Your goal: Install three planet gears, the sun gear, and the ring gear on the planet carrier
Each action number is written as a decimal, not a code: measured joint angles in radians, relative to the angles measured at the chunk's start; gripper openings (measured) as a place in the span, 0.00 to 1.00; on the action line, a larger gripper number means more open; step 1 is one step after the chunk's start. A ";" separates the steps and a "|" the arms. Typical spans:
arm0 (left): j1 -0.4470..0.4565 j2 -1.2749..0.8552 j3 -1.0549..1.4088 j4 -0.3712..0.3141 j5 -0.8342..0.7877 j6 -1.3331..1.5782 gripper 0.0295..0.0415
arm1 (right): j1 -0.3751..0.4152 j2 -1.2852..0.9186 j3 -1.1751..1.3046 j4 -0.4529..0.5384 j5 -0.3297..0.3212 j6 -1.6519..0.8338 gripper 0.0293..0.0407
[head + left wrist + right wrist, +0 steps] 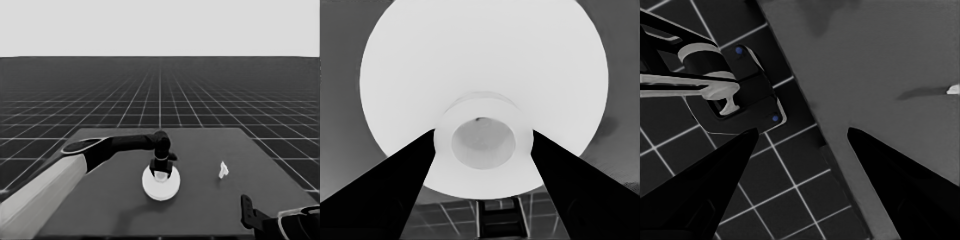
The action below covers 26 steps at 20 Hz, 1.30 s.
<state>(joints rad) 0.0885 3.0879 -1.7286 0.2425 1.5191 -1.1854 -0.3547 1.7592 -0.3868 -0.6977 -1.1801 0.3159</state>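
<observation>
The larger round part (160, 184) lies near the table's (210, 210) middle. Your left gripper (160, 173) stands over it, its fingers (395, 190) closed on the part's raised central hub. To its right lies a thin white piece (223, 170). Your right gripper (245, 212) waits open at the lower right corner.

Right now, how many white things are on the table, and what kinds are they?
Large white round part, with the left claw at its raised middle: 1
Thin white piece, lying apart toward the right: 1
Small gears showing: 0
Smaller round part showing: 0
Total white things in view: 2
</observation>
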 joint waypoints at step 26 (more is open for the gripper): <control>0.000 0.000 0.000 0.000 0.000 0.227 0.44 | 0.000 0.000 0.000 0.000 0.000 0.000 0.81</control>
<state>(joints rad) 0.0888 3.0878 -1.7287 0.2424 1.5192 -0.9585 -0.3547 1.7592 -0.3868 -0.6977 -1.1801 0.3159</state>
